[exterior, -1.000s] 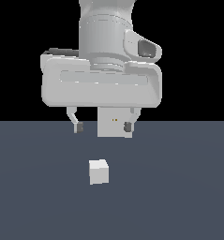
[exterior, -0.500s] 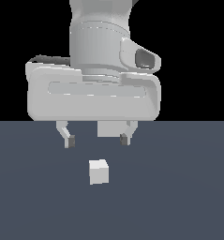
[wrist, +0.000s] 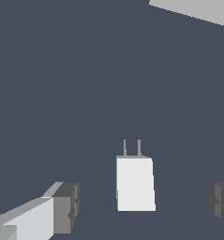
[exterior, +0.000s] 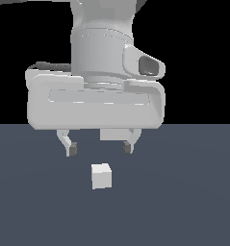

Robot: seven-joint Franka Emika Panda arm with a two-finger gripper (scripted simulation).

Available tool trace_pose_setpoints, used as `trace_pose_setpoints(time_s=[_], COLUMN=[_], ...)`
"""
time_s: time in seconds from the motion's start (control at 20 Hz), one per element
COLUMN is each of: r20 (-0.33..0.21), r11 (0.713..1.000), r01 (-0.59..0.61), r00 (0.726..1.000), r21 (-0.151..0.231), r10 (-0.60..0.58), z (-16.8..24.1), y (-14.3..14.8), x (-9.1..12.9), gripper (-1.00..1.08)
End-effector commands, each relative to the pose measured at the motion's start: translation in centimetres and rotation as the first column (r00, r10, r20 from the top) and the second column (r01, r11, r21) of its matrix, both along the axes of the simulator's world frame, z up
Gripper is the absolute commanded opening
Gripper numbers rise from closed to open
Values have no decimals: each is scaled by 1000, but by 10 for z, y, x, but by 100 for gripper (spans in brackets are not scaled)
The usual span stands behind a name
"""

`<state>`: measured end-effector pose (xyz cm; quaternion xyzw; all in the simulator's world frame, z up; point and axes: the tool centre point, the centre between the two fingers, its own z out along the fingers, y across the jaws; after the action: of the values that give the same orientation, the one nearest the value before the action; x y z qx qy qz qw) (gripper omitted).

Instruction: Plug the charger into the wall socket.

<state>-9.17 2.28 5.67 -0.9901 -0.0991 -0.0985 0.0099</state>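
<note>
**Fingers spread wide above the charger, nothing gripped**

Fingers (exterior: 72, 148) held well apart, dark pads facing inward, empty gap between. Gripper (exterior: 100, 149) hanging just above the dark blue-grey floor (exterior: 193, 202), charger (exterior: 101, 176) lying below and a little nearer the camera, roughly midway between the two fingertips, touched by neither. Same picture from the wrist: one grey pad (wrist: 65, 207) on one side, the other pad (wrist: 221, 205) at the far edge, charger (wrist: 135, 183) on the floor (wrist: 62, 93) between them, somewhat closer to the second pad.

Around it, very little. Behind the gripper in the exterior view, only a small pale rectangle (exterior: 115, 135) peeking out under the hand's broad white body, mostly hidden by it; likely the wall socket, though no dots or edges visible enough to say so firmly. In the wrist view, a light-grey slab edge (wrist: 197, 10) at one corner, well apart from the charger, cut off by the frame. Nothing lying between charger and that slab; open floor all the way.

Count: one charger, two prongs (wrist: 132, 147), two fingers, one pale plate partly seen.

Charger lying flat, white-grey, a short block slightly longer than wide in the wrist view. Two thin grey prongs sticking out of one end face, parallel, side by side. Long axis running along the floor, prongs pointing away from the gripper's side, towards the region of the slab edge though aimed somewhat to one side of it.
</note>
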Motion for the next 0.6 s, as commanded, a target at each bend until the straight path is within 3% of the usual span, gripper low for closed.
trace_pose_setpoints(time_s=[0.0,0.55], r20=[-1,0], r11=[1000,1000], r01=[0,0], r00=[1000,1000], r21=[0,0], r10=[0,0], z=[-7,-44], y=[0,0], x=[-1,-1], gripper=[100,100])
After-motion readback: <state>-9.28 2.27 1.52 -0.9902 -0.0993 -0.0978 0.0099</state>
